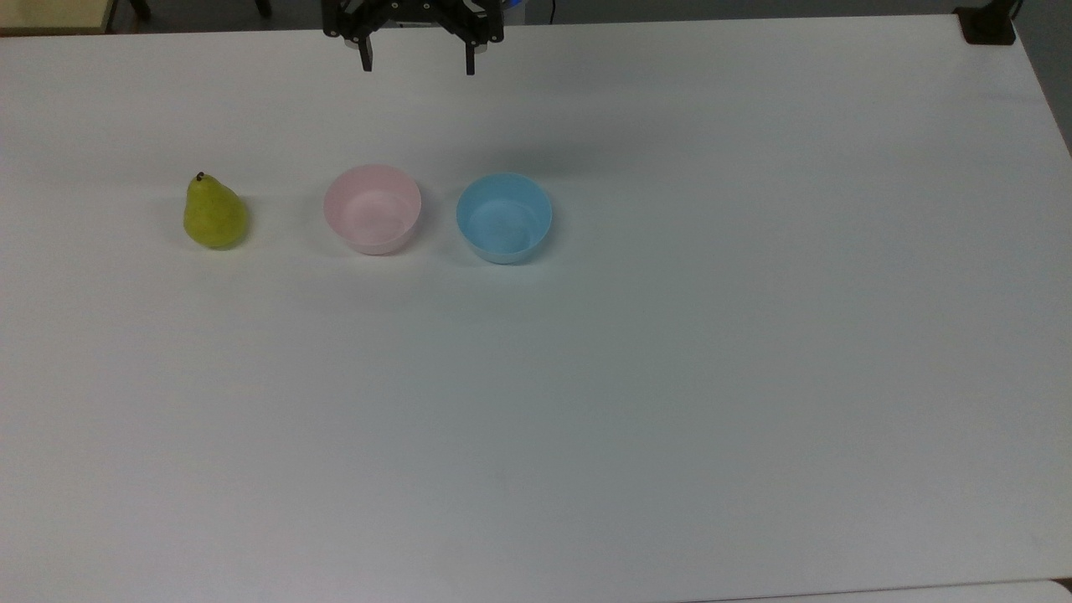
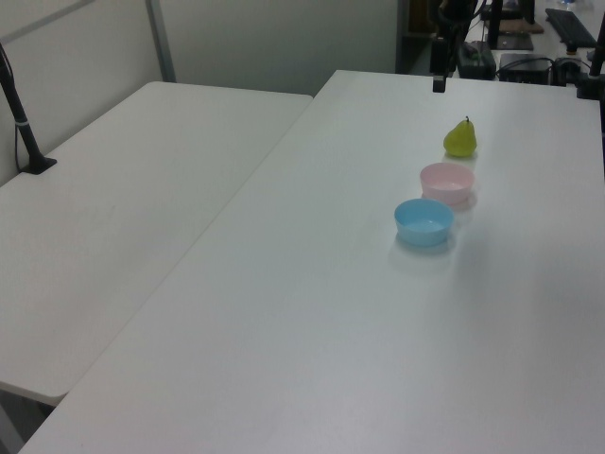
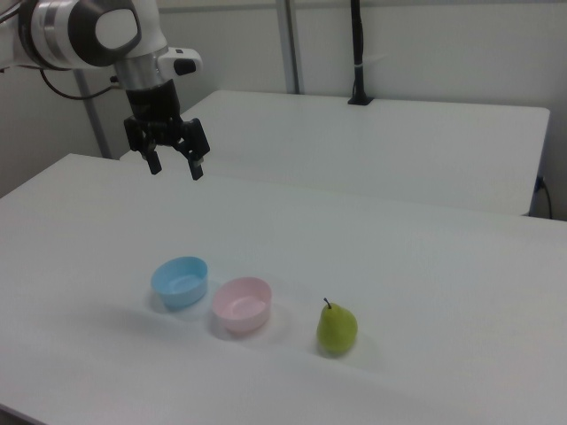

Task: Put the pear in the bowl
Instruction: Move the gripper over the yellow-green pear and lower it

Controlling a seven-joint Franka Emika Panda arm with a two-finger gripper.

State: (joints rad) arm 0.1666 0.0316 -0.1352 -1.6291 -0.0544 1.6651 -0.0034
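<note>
Pear upright beside pink bowl, claw open above

Tabletop (image 1: pixel 670 402) was white and bare across its near half in the top view, with no writing, brand or label readable on it or on anything it carried. Farther in, three things stood in a row. The pear (image 1: pixel 214 213), yellow-green with a short dark stem, stood upright at the top view's left, apart from the bowls and resting on the tabletop. The pink bowl (image 1: pixel 373 208) sat between the pear and the light blue bowl (image 1: pixel 504 217), the two bowls near each other but not touching, both with nothing inside. In the right view the order ran the other way: blue bowl (image 3: pixel 180 282), pink bowl (image 3: pixel 242 304), then pear (image 3: pixel 337 328) at the right view's right. In the left view the blue bowl (image 2: pixel 423 222) was nearest, the pink bowl (image 2: pixel 447 183) behind it, the pear (image 2: pixel 460 138) farthest.

Beyond the row, the claw (image 1: pixel 418 60) hung above the tabletop's far edge, its two black fingers (image 3: pixel 196 168) pointing down and spread wide apart, holding nothing. The arm (image 3: pixel 84 31) above it was white and grey. A second white table (image 3: pixel 381 142) stood behind.
</note>
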